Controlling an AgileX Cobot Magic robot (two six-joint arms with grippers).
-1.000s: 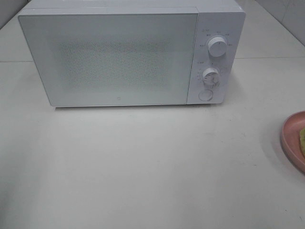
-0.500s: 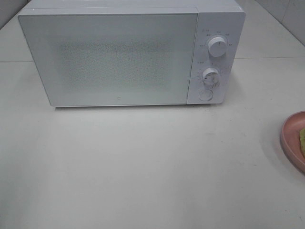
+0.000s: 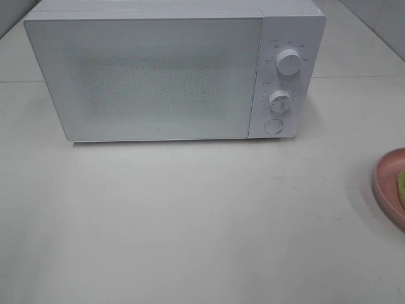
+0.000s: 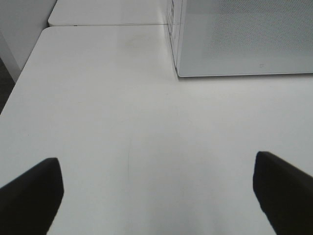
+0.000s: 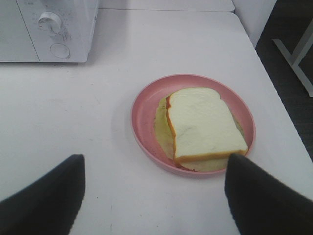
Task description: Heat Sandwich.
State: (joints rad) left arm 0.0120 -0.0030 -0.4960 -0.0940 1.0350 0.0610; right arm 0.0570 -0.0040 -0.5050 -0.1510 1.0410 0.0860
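- You see a white microwave standing at the far side of the white table, with its door closed.
- The control panel is on the right side of the microwave: an upper knob, a lower knob and a round button below them.
- The sandwich lies on a round pink plate at the right side of the table, nearer to you than the microwave and well apart from it.
- In the high view you can see only the left edge of the plate, at the right border, with a small yellowish bit of the sandwich on it.
- In the right wrist view the top slice of bread is white with a brown crust, and a pale green layer shows under it at the edges. A little reddish filling shows at one corner.
- The sandwich is narrower than the plate, so the pink rim is free all around it.
- Your right gripper has its jaws wide apart and holds nothing. It hangs above the table just before the plate, and the two dark fingers do not touch the plate or the sandwich.
- Your left gripper is also spread wide and holds nothing. It is over the bare table at the left side, near the left front corner of the microwave.
- Neither gripper appears in the high view.
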